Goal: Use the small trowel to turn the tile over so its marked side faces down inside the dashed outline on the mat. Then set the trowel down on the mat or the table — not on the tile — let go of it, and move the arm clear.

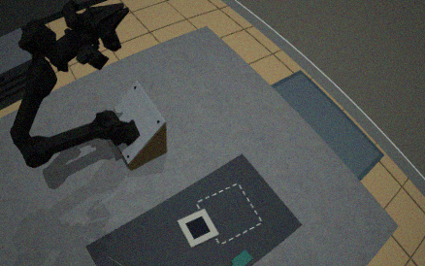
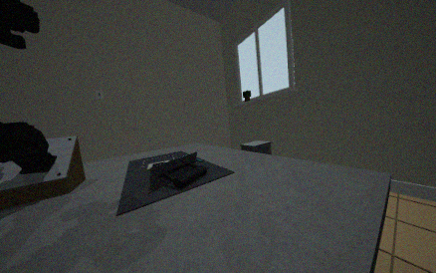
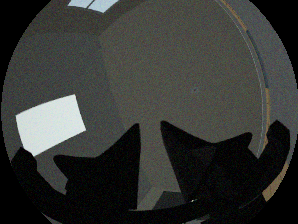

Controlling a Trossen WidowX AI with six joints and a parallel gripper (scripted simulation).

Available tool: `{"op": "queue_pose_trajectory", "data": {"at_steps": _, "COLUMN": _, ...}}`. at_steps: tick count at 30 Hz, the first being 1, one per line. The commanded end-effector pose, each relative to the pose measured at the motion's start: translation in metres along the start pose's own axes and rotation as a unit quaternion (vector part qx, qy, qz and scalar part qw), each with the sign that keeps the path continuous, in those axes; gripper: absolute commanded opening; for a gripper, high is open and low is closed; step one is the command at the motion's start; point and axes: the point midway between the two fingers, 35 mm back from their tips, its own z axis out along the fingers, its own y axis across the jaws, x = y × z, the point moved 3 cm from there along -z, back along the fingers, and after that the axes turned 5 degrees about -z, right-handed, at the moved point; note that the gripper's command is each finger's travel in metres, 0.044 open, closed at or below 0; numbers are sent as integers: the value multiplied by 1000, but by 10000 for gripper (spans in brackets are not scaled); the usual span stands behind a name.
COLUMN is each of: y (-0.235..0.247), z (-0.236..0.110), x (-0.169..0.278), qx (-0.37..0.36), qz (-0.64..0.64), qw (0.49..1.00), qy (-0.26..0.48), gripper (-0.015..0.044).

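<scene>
The tile (image 1: pixel 204 241), with a pale border around a dark square, lies flat on the dark mat (image 1: pixel 141 235) (image 2: pixel 130 196) in the top view. Its right side overlaps the left corner of the dashed outline (image 1: pixel 249 202). A dark object (image 2: pixel 189 175), probably the trowel, rests on the mat in the exterior view; its blade and handle are hard to tell apart. My gripper (image 3: pixel 149 126) is partly open, with a narrow gap and nothing between its fingers. It is raised high at the upper left in the top view, well away from tile and mat.
A wedge block (image 1: pixel 147 116) (image 2: pixel 75 171) with a pale sloping top stands left of the mat; part of the dark arm (image 1: pixel 73 136) is over it. A small teal piece (image 1: pixel 242 258) lies near the mat's lower edge. The grey table (image 1: pixel 204 73) (image 2: pixel 299 209) lies around the mat.
</scene>
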Motion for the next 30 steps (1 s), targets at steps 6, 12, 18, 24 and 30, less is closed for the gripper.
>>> {"op": "queue_pose_trajectory", "data": {"at_steps": 6, "y": 2, "z": 19, "x": -53, "qx": 30, "qz": -66, "qw": 992, "qy": -105, "gripper": 100}}
{"op": "queue_pose_trajectory", "data": {"at_steps": 12, "y": -1, "z": 24, "x": -76, "qx": 40, "qz": -60, "qw": 989, "qy": -126, "gripper": 100}}
{"op": "queue_pose_trajectory", "data": {"at_steps": 18, "y": -1, "z": 28, "x": -99, "qx": 63, "qz": -98, "qw": 980, "qy": -161, "gripper": 100}}
{"op": "queue_pose_trajectory", "data": {"at_steps": 24, "y": -1, "z": 30, "x": -134, "qx": 98, "qz": -155, "qw": 961, "qy": -206, "gripper": 100}}
{"op": "queue_pose_trajectory", "data": {"at_steps": 30, "y": -3, "z": 28, "x": -171, "qx": 140, "qz": -201, "qw": 937, "qy": -249, "gripper": 100}}
